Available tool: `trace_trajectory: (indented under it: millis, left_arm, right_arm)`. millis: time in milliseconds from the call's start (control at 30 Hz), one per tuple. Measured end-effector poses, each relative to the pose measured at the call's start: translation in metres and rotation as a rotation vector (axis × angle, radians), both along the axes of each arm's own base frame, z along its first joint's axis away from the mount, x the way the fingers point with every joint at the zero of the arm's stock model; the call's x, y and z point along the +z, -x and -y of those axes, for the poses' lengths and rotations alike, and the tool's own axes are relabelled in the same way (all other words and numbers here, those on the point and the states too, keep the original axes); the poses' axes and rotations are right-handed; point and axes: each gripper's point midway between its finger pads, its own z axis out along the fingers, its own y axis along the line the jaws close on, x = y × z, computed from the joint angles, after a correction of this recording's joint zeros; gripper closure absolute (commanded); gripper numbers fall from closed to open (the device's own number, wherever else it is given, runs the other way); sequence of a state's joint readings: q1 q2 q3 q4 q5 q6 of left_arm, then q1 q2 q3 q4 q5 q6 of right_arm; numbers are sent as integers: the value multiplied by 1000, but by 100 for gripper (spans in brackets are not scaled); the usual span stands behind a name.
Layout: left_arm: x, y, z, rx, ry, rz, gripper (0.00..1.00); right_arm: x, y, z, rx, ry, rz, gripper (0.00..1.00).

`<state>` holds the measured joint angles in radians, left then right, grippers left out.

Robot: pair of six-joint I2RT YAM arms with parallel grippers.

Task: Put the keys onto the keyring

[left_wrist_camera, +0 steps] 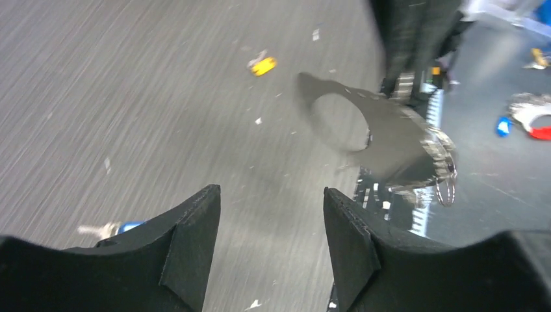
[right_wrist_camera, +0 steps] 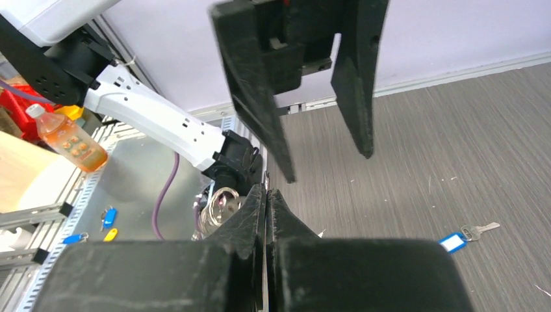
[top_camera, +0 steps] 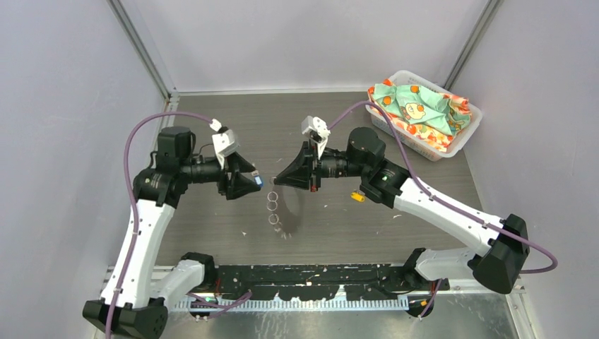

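Although the keyring point(top_camera: 272, 203) is off the bench point(top_camera: 212, 120), neither key is on it yet, so the task looks barely begun. The right gripper point(right_wrist_camera: 266, 195) is clenched tight, and the ring hangs from its tips near the middle of the bench, its loops dangling along with a grey holed piece. Judging by that hang, the gripper is pinching the ring's band, though the contact itself is hidden in the wrist view.

The left gripper point(left_wrist_camera: 271, 195) faces it from the left, released, with its jaws apart and nothing between them. The blue key point(right_wrist_camera: 462, 238) lies flat on the bench just beside and below the left gripper's tip, not gripped. The yellow key point(left_wrist_camera: 263, 65) lies well apart to the right, beside the right arm, untouched.

Still to do: pick up each key in turn and thread it onto the ring. The blue one is the nearer candidate.
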<state>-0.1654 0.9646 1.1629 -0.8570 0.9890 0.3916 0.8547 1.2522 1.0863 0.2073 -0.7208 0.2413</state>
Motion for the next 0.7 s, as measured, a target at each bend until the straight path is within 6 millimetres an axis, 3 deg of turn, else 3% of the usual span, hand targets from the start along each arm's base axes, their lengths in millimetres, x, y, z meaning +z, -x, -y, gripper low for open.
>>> trace_trajectory:
  millis: [167,333,500,700]
  left_arm:
    - [33,47,18,-148,145,61,37]
    - [47,85,23,-222,234,91,35]
    - [58,85,25,-224,269,121,37]
    - [63,80,28,-231,288,110,41]
  right_arm:
    - [10,12,4,18,-33,1,99]
    - [29,34,8,49,-109,15,99]
    - [38,48,5,81,-165,5,99]
    - [44,51,4,97,-206,-21,99]
